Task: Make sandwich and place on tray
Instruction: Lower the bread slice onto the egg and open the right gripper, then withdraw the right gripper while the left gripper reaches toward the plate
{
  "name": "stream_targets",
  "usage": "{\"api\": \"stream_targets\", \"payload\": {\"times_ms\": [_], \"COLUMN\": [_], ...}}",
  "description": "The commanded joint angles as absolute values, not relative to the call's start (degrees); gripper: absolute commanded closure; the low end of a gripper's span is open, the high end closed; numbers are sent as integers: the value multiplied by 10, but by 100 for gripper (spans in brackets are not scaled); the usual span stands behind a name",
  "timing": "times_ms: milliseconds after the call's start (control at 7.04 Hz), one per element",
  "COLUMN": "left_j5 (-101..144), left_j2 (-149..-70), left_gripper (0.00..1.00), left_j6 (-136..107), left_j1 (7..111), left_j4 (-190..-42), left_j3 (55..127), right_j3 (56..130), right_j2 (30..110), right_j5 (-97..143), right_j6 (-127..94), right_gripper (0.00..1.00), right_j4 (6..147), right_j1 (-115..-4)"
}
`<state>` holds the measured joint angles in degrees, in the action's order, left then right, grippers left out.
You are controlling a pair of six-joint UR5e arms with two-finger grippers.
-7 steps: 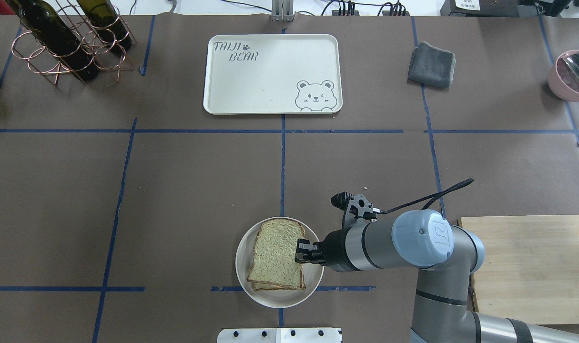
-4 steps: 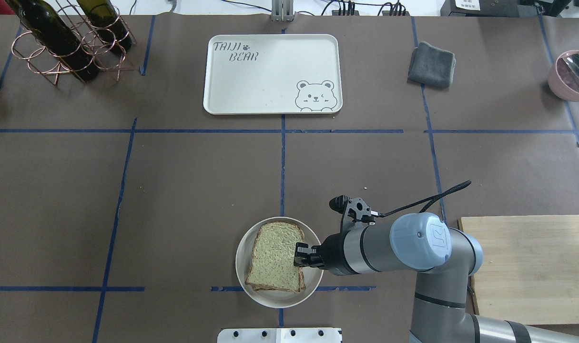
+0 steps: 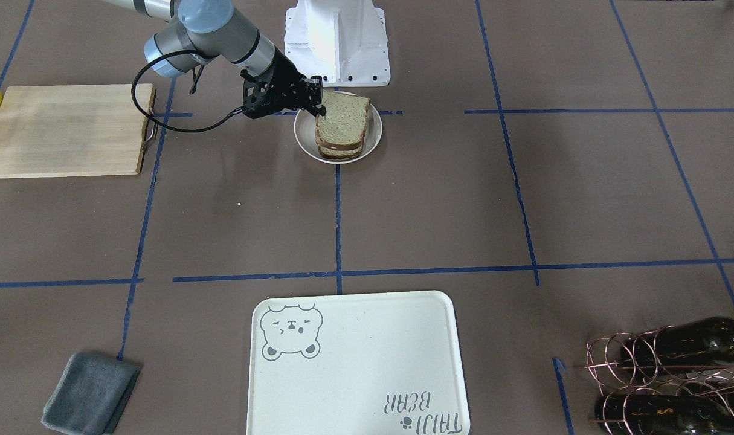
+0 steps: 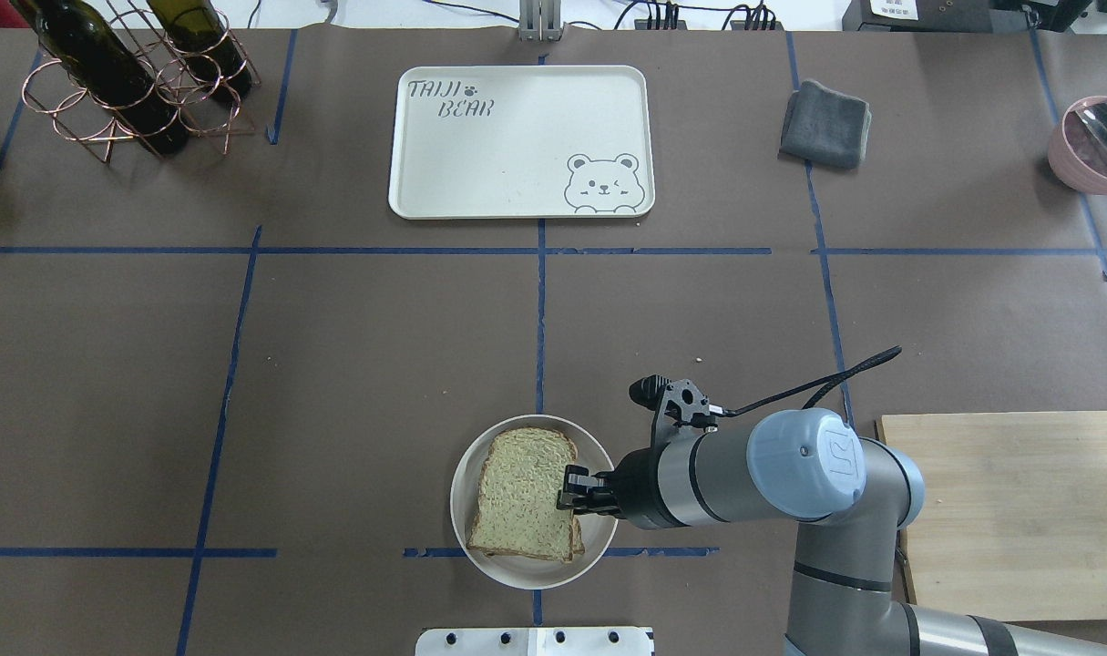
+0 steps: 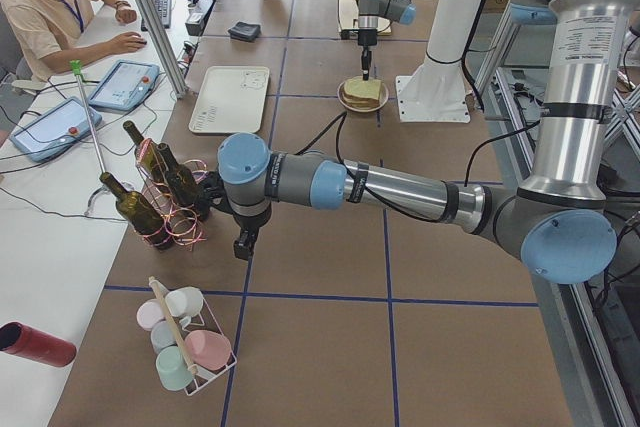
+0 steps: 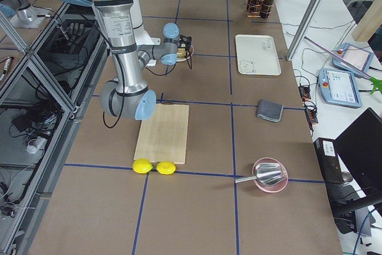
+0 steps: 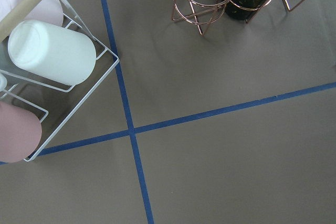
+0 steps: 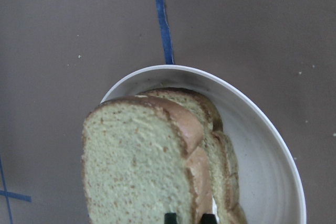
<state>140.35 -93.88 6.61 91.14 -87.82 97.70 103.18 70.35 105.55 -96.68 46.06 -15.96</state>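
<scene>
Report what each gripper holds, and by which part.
Right gripper pinches the top bread slice by its side crust edge nearest the arm. Left gripper: cannot tell.

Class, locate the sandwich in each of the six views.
Front-facing: sandwich upper centre.
Overhead: sandwich bottom centre.
Exterior left: sandwich upper middle, small.
Exterior right: sandwich upper middle, tiny.
Left wrist: not in it.
Right wrist: sandwich lower left, close up.
Shared landmark: the round plate under it.

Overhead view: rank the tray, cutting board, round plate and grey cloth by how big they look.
1. cutting board and tray: about alike; the board is nearer and cut off at the edge, so unranked.
2. round plate.
3. grey cloth.
</scene>
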Motion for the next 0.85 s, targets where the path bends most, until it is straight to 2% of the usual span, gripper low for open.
{"api": "stream_targets", "payload": {"times_ms": [0, 142, 284, 568, 710], "left_j5": [1404, 1404, 1403, 1404, 1402], "left_j2": [-940, -940, -940, -938, -942], "left_gripper": [0, 0, 0, 0, 8], "left_j6": [65, 17, -109, -328, -474], "left_j1": [911, 889, 822, 689, 626], "left_j4": [-895, -924, -990, -1161, -1210], "left_j3": [975, 976, 983, 989, 1016], "right_j3": [1035, 1050, 1077, 1116, 1115], "right_j2": [707, 710, 741, 821, 841], "right_j5": [1062, 1074, 1087, 1168, 1214], "right_j6": [-966, -967, -967, -967, -966], "right_gripper": [31, 0, 0, 0, 0], "right_j4": [460, 460, 461, 461, 461], "right_j1": [-168, -179, -201, -338, -404]}}
